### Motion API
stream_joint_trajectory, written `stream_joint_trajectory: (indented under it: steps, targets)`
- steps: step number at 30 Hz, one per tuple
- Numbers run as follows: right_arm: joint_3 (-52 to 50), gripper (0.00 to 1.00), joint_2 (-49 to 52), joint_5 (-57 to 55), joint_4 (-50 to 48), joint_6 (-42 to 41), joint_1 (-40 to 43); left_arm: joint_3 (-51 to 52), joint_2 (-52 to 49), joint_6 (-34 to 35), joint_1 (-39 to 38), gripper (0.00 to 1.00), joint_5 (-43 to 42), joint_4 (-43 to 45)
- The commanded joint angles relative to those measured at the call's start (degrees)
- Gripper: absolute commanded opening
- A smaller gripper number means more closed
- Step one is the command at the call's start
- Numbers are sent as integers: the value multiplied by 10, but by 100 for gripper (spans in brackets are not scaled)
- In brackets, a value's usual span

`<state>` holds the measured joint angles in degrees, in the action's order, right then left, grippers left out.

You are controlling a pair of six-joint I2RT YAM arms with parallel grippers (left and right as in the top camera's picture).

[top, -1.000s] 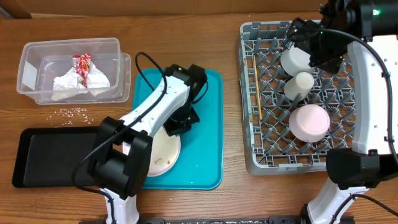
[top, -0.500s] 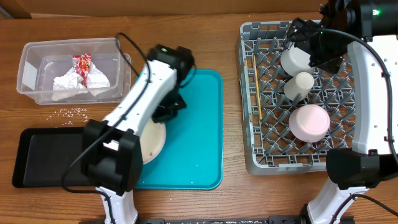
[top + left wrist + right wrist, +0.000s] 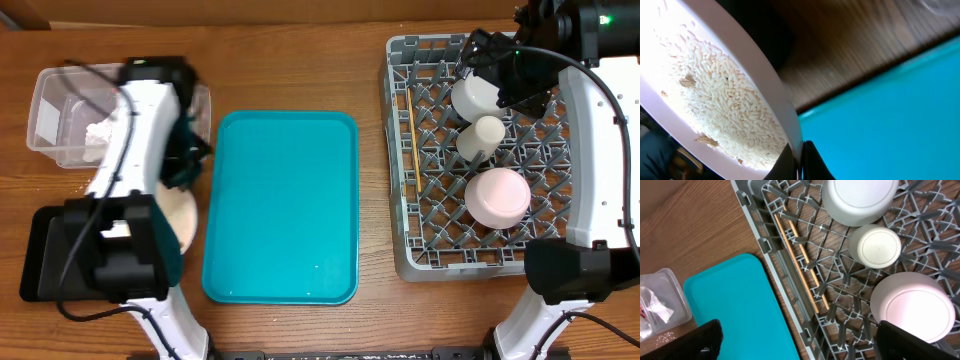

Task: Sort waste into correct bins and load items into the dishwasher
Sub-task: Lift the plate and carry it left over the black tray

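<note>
Since the left gripper [image 3: 799,161], jaws clamped on the plate [image 3: 771,89] of rice [image 3: 725,102], has swung it off the teal tray [image 3: 280,200], tipping probably comes next; the right gripper [image 3: 505,75] hangs with jaws apart.

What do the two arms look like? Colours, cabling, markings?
Matching pair: left arm and right arm have white rounded link shells, black joint housings and black bases. Thin black cables loop outside the links. Left gripper and right gripper are black with blocky fingers. A green light glows on the right arm. No legible markings.
</note>
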<state>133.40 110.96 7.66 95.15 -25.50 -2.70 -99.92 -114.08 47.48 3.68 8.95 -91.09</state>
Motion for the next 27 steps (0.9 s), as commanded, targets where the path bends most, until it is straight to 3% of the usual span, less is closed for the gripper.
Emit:
stream_joint_trajectory:
  steps: [1,6,10,17,27]
  targets:
    - [8,100,-5,3,-3,-3,2,-16,7,-62,62,4,-41,5]
    - [8,100,-5,3,-3,-3,2,-16,7,-122,143,4,-130,27]
    - [8,100,-5,3,-3,-3,2,-16,7,-140,193,4,-141,47]
    - [8,100,-5,3,-3,-2,2,-16,7,-226,257,4,-307,80]
    - [8,100,-5,3,-3,-3,2,-16,7,-298,331,4,-419,73]
